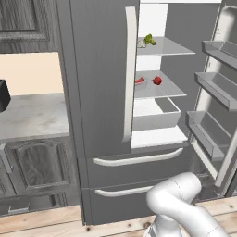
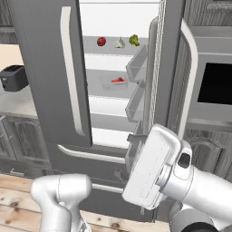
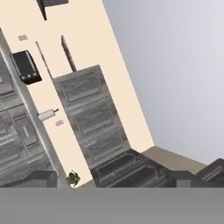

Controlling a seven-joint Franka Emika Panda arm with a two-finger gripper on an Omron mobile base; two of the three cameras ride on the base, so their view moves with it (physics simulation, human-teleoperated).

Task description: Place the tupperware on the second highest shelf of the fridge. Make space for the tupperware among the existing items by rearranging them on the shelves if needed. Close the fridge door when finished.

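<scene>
Dark grey French-door fridge (image 1: 99,92): right door open, frame centre | clear square plastic tupperware (image 2: 113,82): seated on pale grey second highest shelf (image 1: 162,88) | gripper: jaws spread apart, nothing held.

fridge: tall dark grey French-door fridge (image 1: 99,92), right door open | tupperware: small clear plastic tub of red food (image 2: 117,81), on pale grey second highest shelf (image 2: 102,86) | red fruit (image 1: 157,80) beside it
</scene>
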